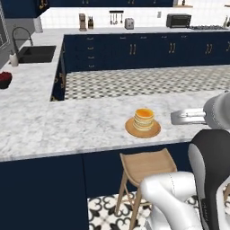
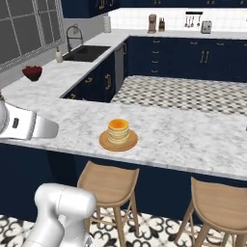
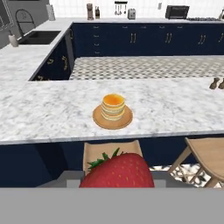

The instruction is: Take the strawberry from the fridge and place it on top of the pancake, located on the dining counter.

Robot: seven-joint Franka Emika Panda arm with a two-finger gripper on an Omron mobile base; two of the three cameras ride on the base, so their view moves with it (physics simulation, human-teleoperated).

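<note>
The strawberry (image 3: 117, 170), red with green leaves, sits large at the bottom of the hand view, and my gripper is shut on it. Ahead of it the pancake (image 3: 113, 106) is a short golden stack on a round tan plate (image 3: 99, 121), resting on the dining counter (image 3: 43, 113). From the left base view, my gripper (image 1: 173, 118) hovers just right of the pancake (image 1: 144, 118), near the counter's front edge. In the right base view, the gripper (image 2: 56, 129) is left of the pancake (image 2: 118, 130). The fridge is out of view.
Wooden stools (image 1: 146, 164) (image 2: 108, 183) (image 2: 222, 202) stand under the dining counter's front edge. A dark bowl of red fruit (image 1: 4, 80) and a sink (image 1: 36, 53) are on the left counter. Two small dark shakers (image 3: 215, 83) stand at the right.
</note>
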